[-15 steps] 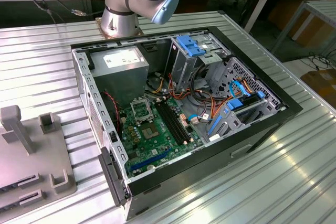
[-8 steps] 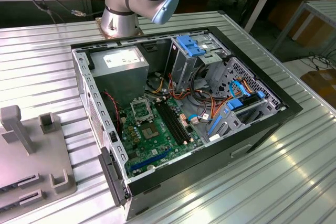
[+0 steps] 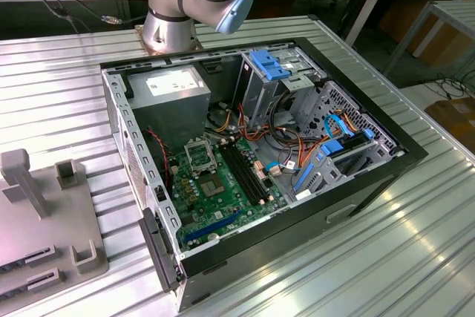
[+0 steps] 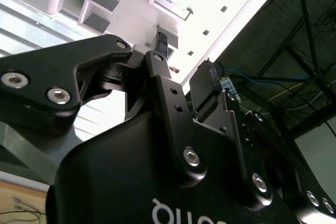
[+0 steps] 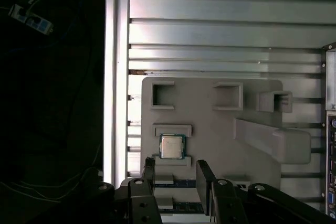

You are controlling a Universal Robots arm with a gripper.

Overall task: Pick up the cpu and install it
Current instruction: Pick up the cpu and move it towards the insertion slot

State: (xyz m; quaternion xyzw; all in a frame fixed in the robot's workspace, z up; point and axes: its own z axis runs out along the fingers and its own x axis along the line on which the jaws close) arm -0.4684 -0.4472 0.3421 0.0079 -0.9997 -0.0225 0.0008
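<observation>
On the grey tray (image 5: 210, 129), the square silver-topped cpu (image 5: 171, 146) lies flat near the part-open, empty tool (image 5: 176, 162).

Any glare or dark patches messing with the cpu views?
First wrist view: cpu evenly lit on the grey tray, area beyond the table edge black. Second wrist view: tray blown out near white, tool dark against it. Exterior view: glare streaks on the table.

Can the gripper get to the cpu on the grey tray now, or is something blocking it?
Probably yes. In the first wrist view the cpu lies uncovered on the grey tray, and the open gripper hangs close to it, with nothing between them.
</observation>
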